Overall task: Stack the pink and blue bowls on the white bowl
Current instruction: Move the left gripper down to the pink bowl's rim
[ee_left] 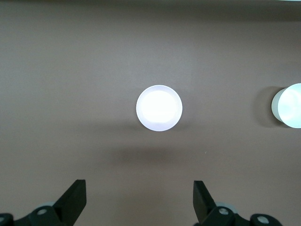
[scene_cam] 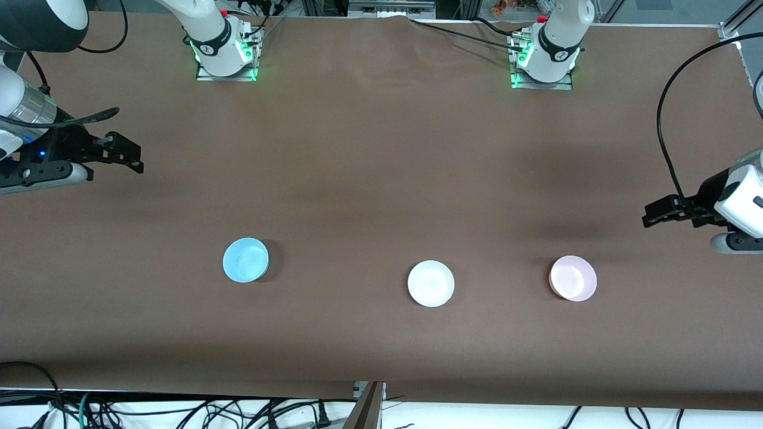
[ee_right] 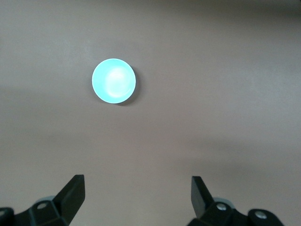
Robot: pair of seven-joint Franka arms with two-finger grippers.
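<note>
Brown cloth covers the whole tabletop (scene_cam: 381, 149), and on it I see nothing stacked yet. I take the white bowl (scene_cam: 431, 283) as my landmark: it sits alone on the cloth, upright and empty, in the part of the tabletop nearer the front camera. The pink bowl (scene_cam: 573, 278) stands well apart from it toward the left arm's end, about as near the camera. The blue bowl (scene_cam: 245, 260) stands well apart from the white bowl toward the right arm's end, slightly farther from the camera. None of the three touches another.

Both placements are still to do, as I judge it: pink and blue each have to be picked up and set into the white bowl, one on top of the other.

My left gripper (scene_cam: 656, 213) hangs over bare cloth out past the pink bowl, at the left arm's end, its fingers (ee_left: 75, 197) spread wide and holding nothing. Its wrist view shows the pink bowl (ee_left: 159, 108) ahead and the white bowl (ee_left: 289, 105) at the edge. My right gripper (scene_cam: 134, 158) hangs over bare cloth at the right arm's end, away from the blue bowl, fingers (ee_right: 73, 193) likewise spread and empty, with the blue bowl (ee_right: 113, 80) in its wrist view. Neither arm has reached for its bowl.
</note>
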